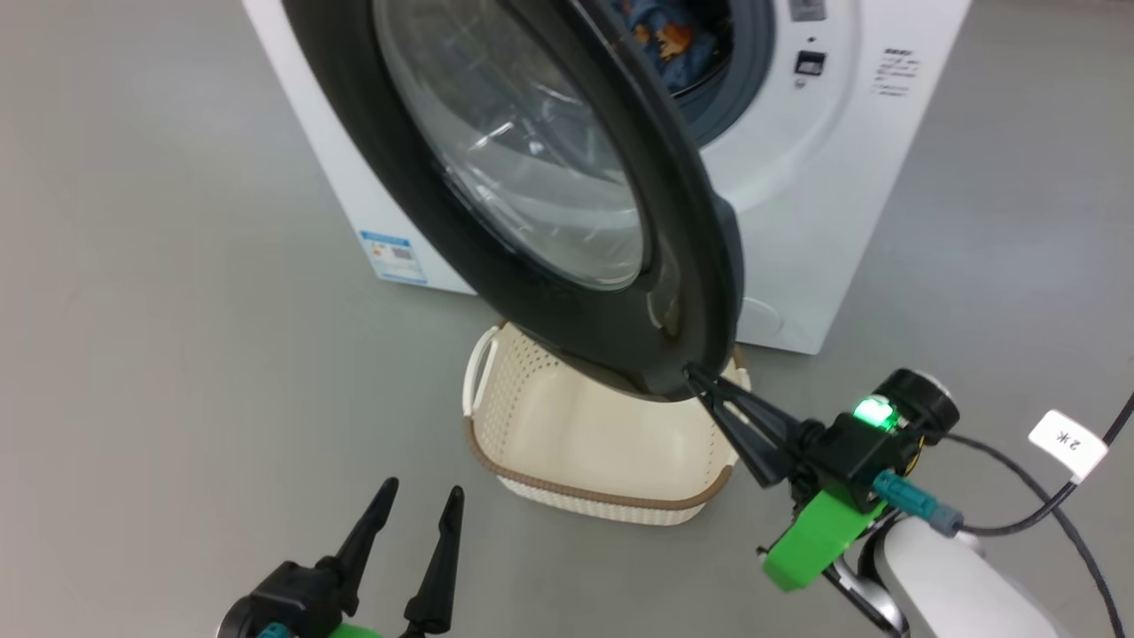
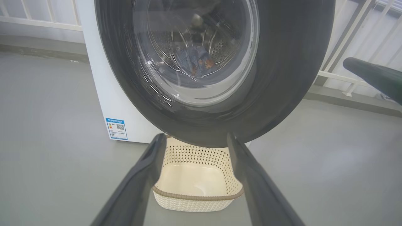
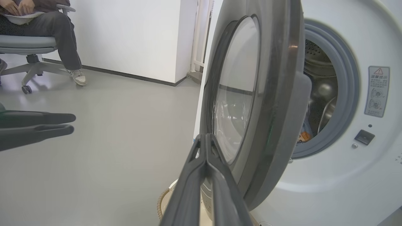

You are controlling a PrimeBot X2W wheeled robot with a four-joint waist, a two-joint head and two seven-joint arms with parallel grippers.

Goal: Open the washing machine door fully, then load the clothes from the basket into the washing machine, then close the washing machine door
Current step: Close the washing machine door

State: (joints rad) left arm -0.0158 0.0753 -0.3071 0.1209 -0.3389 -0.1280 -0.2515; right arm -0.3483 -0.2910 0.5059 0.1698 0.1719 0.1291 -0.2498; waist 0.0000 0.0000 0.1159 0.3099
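The right claw [image 1: 694,376] is pinched shut with nothing between its two dark fingers. Its tips rest against the lower edge of the washing machine door [image 1: 532,159], on the glossy black rim. The left claw [image 1: 423,487] hovers low over the grey floor [image 1: 177,354] with its fingers spread wide, holding nothing and pointing toward the door. The door stands partly open, swung out at an angle from the white washing machine [image 1: 797,221], with its bulging glass window facing the left claw. Directly under the door's lower rim, on the floor just in front of the machine, sits the basket [image 1: 532,416], its cream bottom bare. The clothes [image 1: 669,40], light blue cloth with orange prints, lie inside the steel drum behind the grey-blue gasket. A small blue label [image 1: 394,257] marks the machine's lower front corner, near the floor.
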